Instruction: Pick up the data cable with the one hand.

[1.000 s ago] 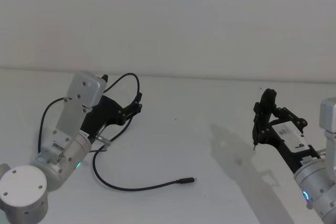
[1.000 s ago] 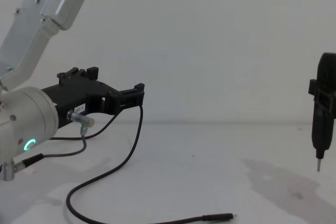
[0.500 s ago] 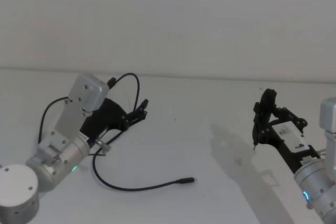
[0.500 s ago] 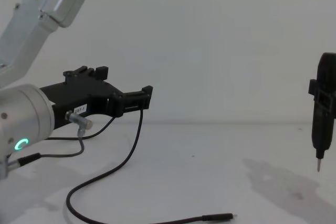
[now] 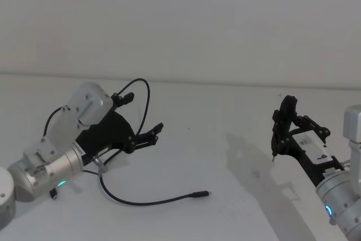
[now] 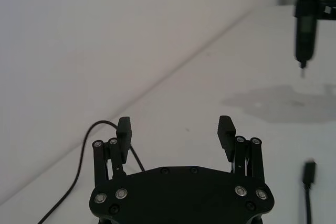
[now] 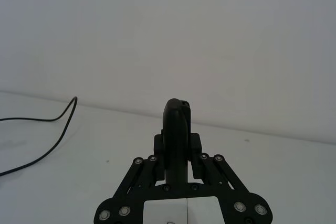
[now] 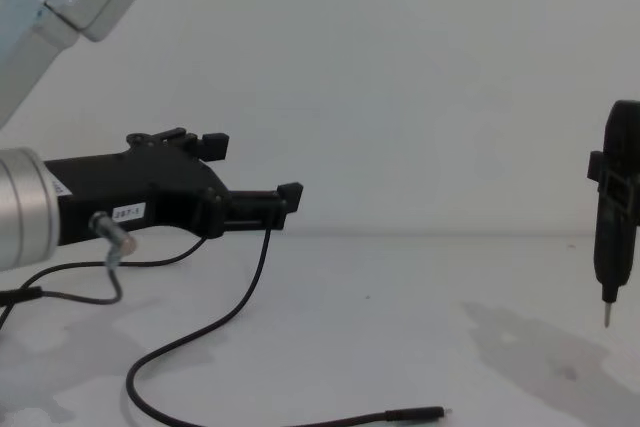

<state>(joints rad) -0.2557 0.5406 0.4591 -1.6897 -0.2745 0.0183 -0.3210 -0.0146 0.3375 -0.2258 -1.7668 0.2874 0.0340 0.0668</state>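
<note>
- The left gripper (image 5: 143, 113) hangs low over the white table (image 5: 225, 111), jaws wide apart, holding nothing.
- The data cable (image 5: 152, 202) lies on the table. A loop rises just beside the left gripper, and its plug (image 5: 199, 195) rests in open space.
- The right gripper (image 7: 177, 143), well apart, is clamped on a black pointed tool (image 8: 611, 227).

Black data cable (image 5: 194, 195), white table (image 5: 225, 111)

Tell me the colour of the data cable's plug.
Black, like the rest of the cable; the plug shows best in the chest view.
</note>
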